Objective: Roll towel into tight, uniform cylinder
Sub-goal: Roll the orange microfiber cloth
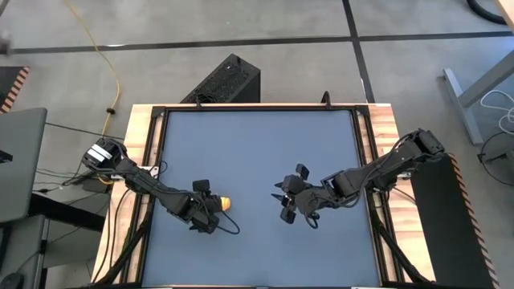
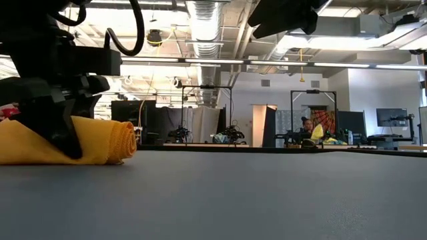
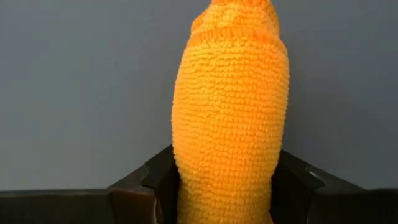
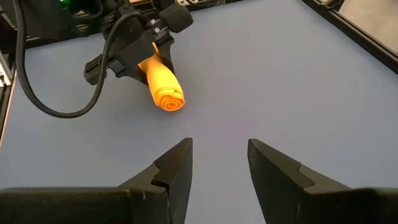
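The yellow towel is rolled into a short cylinder that lies on the dark blue tabletop, left of centre. Its spiral end points toward the table's right side. It also shows in the high view, the low view and the left wrist view. My left gripper is shut on the roll's left part. My right gripper is open and empty, right of centre, its fingers pointing toward the roll, well apart from it. My left gripper pinches the rolled towel between its two fingers, across its left part. The fingers come from the table's left, along the roll and slanting down. The roll lies level on the tabletop, its free spiral end sticking out past the fingers.
The tabletop has a raised black frame and wooden side rails. Open blue surface lies between the two grippers and toward the far edge. A black box stands beyond the far edge.
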Motion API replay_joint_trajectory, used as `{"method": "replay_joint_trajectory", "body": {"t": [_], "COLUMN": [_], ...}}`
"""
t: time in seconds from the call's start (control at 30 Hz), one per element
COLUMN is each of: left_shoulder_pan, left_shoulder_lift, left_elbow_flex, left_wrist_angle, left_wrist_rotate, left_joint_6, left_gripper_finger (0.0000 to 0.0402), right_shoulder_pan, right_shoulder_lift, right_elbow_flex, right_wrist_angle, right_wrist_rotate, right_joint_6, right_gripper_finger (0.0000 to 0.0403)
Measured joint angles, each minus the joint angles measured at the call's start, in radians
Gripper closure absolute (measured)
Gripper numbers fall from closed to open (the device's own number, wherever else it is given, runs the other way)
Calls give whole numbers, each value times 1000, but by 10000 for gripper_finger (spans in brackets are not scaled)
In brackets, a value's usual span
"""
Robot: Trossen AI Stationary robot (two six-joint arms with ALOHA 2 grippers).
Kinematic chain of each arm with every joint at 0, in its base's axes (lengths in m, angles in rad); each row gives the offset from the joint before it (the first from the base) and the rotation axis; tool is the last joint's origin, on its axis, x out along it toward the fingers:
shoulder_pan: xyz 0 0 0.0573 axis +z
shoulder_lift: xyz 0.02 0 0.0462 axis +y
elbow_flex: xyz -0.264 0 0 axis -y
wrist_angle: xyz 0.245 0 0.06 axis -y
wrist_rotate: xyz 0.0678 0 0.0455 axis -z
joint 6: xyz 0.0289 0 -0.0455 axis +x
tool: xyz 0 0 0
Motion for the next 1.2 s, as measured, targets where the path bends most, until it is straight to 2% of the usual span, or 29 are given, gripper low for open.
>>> {"method": "replay_joint_trajectory", "body": {"t": [0.2,0.4,0.6,0.87,1.07,1.2], "left_shoulder_pan": [7,8,6,0,-5,8], "left_shoulder_lift": [2,1,0,-2,-102,-241], "left_elbow_flex": [0,3,90,201,237,153], "left_wrist_angle": [6,-3,-121,-301,-325,-362], "left_wrist_rotate": [42,55,50,67,116,56], "left_joint_6": [67,131,146,175,140,63], "left_gripper_finger": [221,188,155,150,150,154], "right_shoulder_pan": [0,0,0,0,0,0], "right_shoulder_lift": [0,0,0,0,0,0], "right_elbow_flex": [0,0,0,0,0,0], "right_wrist_angle": [2,3,3,3,1,0], "right_wrist_rotate": [-1,-22,-23,-23,-23,-23], "right_joint_6": [0,0,0,-1,-1,-2], "right_gripper_finger": [223,223,223,223,223,223]}}
